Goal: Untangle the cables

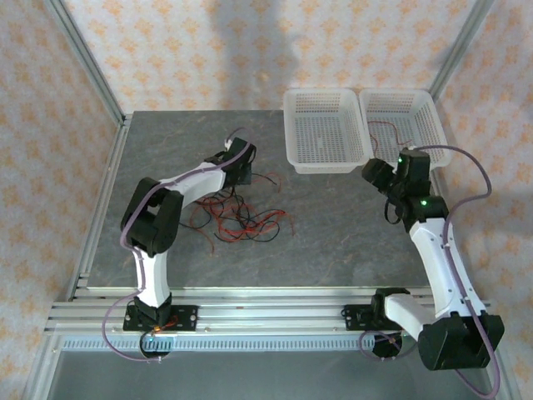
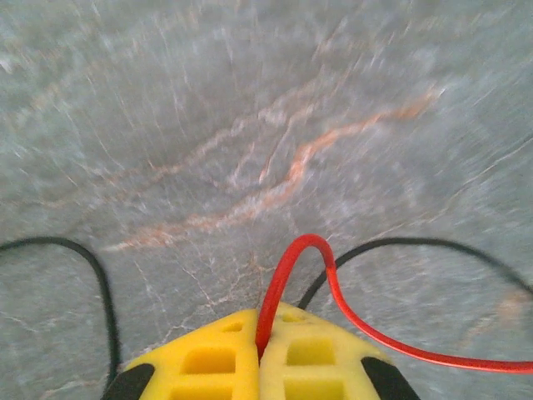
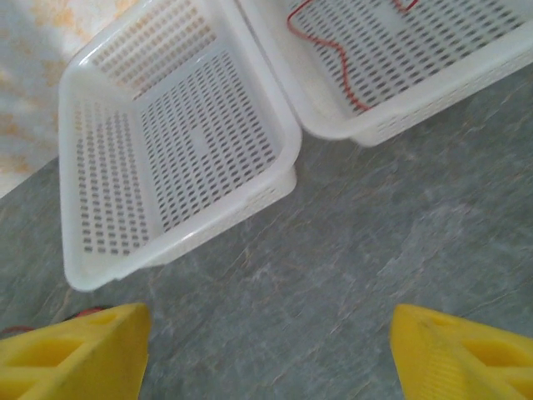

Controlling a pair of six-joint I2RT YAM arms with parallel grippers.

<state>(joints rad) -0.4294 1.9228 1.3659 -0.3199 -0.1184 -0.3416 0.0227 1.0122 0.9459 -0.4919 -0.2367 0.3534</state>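
The cables (image 1: 246, 218) lie as a loose clump of thin red and black wires on the grey table, left of centre. My left gripper (image 1: 241, 171) is at the clump's far edge. In the left wrist view, my left gripper (image 2: 260, 346) has its yellow pads pressed together on a red wire (image 2: 287, 283) that loops up out of them and trails away right. Black wires (image 2: 400, 244) curve on the table on either side. My right gripper (image 1: 375, 175) hovers near the baskets; its jaws (image 3: 271, 350) stand wide apart over bare table, holding nothing.
Two white perforated baskets stand at the back right: the left basket (image 1: 329, 167) (image 3: 183, 242) is empty, and the right basket (image 1: 396, 93) (image 3: 433, 100) holds a single red wire (image 3: 333, 50). Metal frame posts and patterned walls border the table.
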